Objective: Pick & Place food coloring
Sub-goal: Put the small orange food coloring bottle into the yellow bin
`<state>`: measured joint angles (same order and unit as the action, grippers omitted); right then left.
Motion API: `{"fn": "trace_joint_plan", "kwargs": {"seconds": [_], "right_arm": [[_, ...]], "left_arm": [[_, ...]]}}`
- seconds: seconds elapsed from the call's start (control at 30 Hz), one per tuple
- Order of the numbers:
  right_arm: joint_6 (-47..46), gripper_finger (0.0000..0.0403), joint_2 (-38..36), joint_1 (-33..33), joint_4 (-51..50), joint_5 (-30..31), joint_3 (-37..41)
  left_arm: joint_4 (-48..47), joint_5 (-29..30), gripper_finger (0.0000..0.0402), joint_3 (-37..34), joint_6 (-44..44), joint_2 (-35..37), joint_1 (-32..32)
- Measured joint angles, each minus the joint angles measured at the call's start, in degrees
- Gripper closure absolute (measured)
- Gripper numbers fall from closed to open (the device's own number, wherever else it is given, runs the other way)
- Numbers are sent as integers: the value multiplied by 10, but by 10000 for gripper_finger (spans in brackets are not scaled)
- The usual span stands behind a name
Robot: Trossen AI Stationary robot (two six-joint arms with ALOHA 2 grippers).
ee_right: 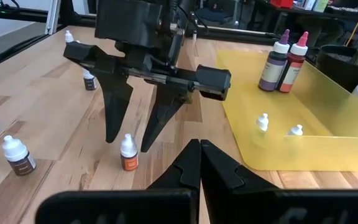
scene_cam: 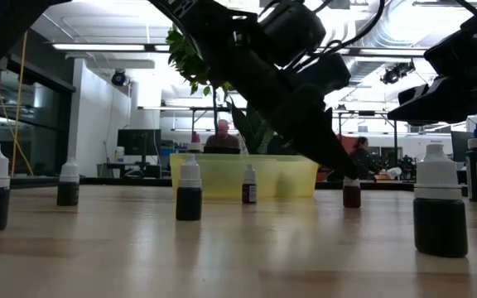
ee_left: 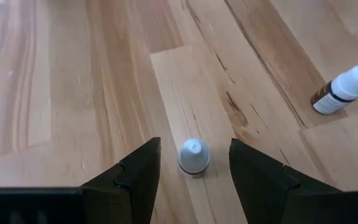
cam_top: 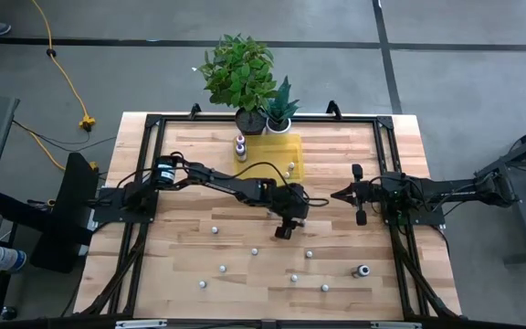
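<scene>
High view shows the pale wooden plank table with the flat translucent yellow tray at its far edge, just in front of two potted green plants. Two taller bottles, one purple-bodied and one red-bodied, stand upright in the tray, and two tiny white-capped ones lie or stand in it nearer the right arm. About ten more tiny food coloring bottles are scattered across the near half of the table, well apart from one another.

Reaching in from the left, the left gripper is lowered over one tiny bottle with a white cap and orange-brown body, near the table's middle. Its two dark fingers stand apart on either side of the cap, not touching it, so nothing is held yet. The right gripper waits at the right side of the table, fingers pressed together and empty.

My reading is that the pick step is in hand: the fingers straddle the bottle but have not closed. The next move calls for closing evenly on the small cap or body without tipping it, lifting straight up, then carrying it to the yellow tray.
</scene>
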<state>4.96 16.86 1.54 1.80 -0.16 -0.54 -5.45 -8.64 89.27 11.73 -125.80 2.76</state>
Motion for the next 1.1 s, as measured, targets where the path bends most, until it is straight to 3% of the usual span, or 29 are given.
{"fn": "trace_joint_plan", "kwargs": {"seconds": [0.2,0.8,1.1], "right_arm": [[0,402,0,0,0,0,0],[0,402,0,0,1,0,0],[0,402,0,0,1,0,0]], "left_arm": [[-1,0,232,0,0,0,-1],[-5,3,364,0,-30,0,-1],[-20,27,372,17,-73,1,-1]]}}
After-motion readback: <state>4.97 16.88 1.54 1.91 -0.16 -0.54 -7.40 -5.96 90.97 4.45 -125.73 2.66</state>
